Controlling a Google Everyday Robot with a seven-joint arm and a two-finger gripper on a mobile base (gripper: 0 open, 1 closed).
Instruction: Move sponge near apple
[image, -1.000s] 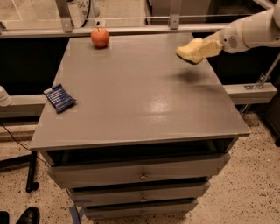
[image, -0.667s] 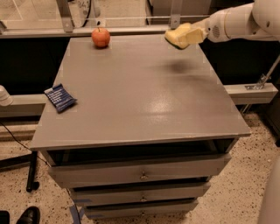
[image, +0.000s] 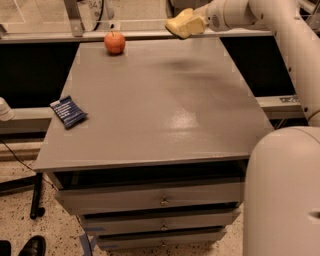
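The red-orange apple (image: 114, 42) sits on the grey table top (image: 160, 105) near its far left corner. The pale yellow sponge (image: 179, 26) is held in the air above the table's far edge, right of the apple and apart from it. My gripper (image: 192, 22) is shut on the sponge at the end of the white arm (image: 280, 30), which reaches in from the right. The sponge's shadow lies on the table below it.
A dark blue packet (image: 68, 111) lies near the table's left edge. Drawers (image: 160, 200) are under the table top. The robot's white body (image: 285, 195) stands at the front right. A rail and glass run behind the table.
The gripper has carried the sponge left along the table's far edge, from the far right corner toward the apple. The apple and packet have not moved.
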